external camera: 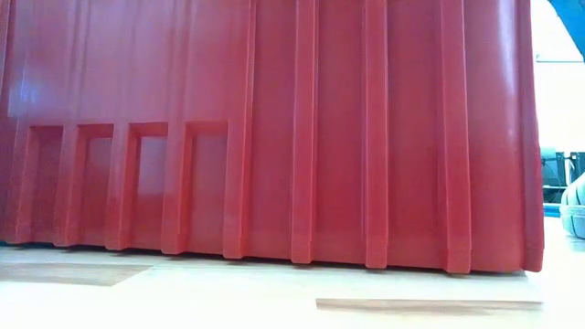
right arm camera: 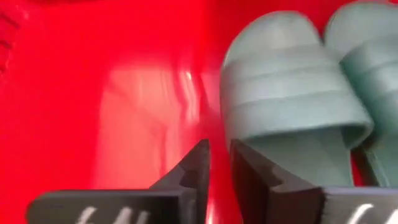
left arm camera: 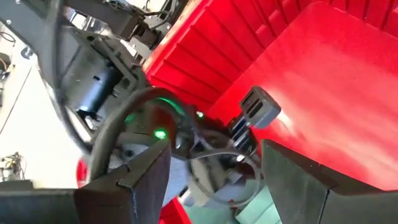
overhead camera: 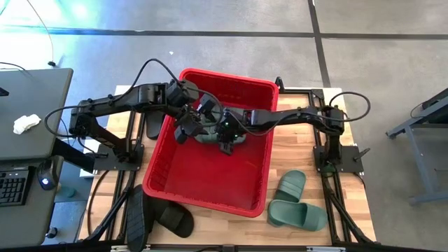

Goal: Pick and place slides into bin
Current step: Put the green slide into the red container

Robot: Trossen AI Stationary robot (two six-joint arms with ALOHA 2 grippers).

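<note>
One red bin [overhead camera: 210, 185], two green slides [right arm camera: 292, 106] inside it, two green slides [overhead camera: 294, 203] and three black slides [overhead camera: 157, 217] on the table.

Overhead, low and wrist views, perhaps all sharing bin [overhead camera: 210, 182].

- High view: bright, even daylight; cyan-white glare patch at top left on the floor [overhead camera: 77, 14]. Soft shadows only, under the arms inside the bin [overhead camera: 210, 171].
- Low view: bin wall fills frame, evenly lit, faint sheen at upper left; blown-out white strip at far right edge.
- Left wrist view: motion blur + soft focus throughout; green LED glow [left arm camera: 160, 133]; strong white glare on bin floor.
- Right wrist view: near fingers [right arm camera: 193, 171] out of focus; pale glare patch on red floor; green slide [right arm camera: 292, 99] soft, slightly washed.
</note>
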